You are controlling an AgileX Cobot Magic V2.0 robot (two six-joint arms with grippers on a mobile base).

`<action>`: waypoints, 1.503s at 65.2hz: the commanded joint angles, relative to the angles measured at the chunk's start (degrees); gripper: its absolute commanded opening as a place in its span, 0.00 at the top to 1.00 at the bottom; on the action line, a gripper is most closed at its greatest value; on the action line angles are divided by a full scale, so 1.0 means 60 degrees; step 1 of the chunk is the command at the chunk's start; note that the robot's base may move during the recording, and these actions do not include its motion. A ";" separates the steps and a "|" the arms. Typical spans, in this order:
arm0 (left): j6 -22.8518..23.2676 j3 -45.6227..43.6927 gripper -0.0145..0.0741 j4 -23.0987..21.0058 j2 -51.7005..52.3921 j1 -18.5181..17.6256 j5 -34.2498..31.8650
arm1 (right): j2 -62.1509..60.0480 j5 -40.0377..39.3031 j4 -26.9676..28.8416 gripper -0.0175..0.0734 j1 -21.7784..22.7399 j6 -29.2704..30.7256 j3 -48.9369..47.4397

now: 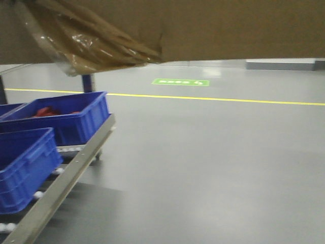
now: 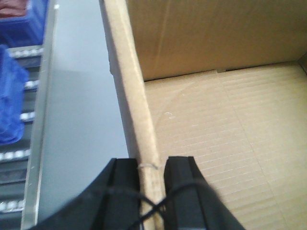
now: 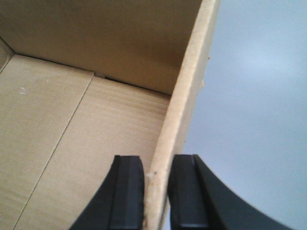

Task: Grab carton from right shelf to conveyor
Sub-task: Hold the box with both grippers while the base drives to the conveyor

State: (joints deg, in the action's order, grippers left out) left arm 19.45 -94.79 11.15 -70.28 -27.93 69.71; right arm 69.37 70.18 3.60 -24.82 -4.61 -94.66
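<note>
The left jaws, black and blocky, are clamped on the upright side wall of the carton (image 2: 216, 143), one on each face of the raw corrugated edge. The right jaws pinch the opposite wall the same way. Between them the open box shows a ribbed tan bottom and plain brown inner walls.

From the front view, the carton hangs across the top of the frame, clear of the floor (image 1: 213, 152). A crumpled wad of yellowish clear tape (image 1: 86, 46) sags from its lower left edge.

Below and to the left stands the shelf (image 1: 66, 188) (a slanted brushed-metal rail over white rollers), carrying blue plastic bins (image 1: 25, 170); the far bin holds something red. The floor is smooth, glossy grey, crossed by a thin yellow line (image 1: 228, 99), with a green rectangular marking (image 1: 180, 82) beyond it.
</note>
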 commanded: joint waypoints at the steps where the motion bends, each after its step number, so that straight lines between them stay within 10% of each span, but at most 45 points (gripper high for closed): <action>1: -0.0124 -0.0051 0.85 0.0019 0.0113 -0.0077 -0.0380 | -0.0130 -0.0299 0.0116 0.88 0.0037 0.0181 -0.0010; 98: -0.0124 -0.0051 0.85 0.0019 0.0113 -0.0077 -0.0380 | -0.0130 -0.0299 0.0116 0.88 0.0037 0.0181 -0.0010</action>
State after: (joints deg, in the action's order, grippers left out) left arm 19.45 -94.79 11.26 -70.28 -27.93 69.71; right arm 69.37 70.18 3.60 -24.82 -4.61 -94.66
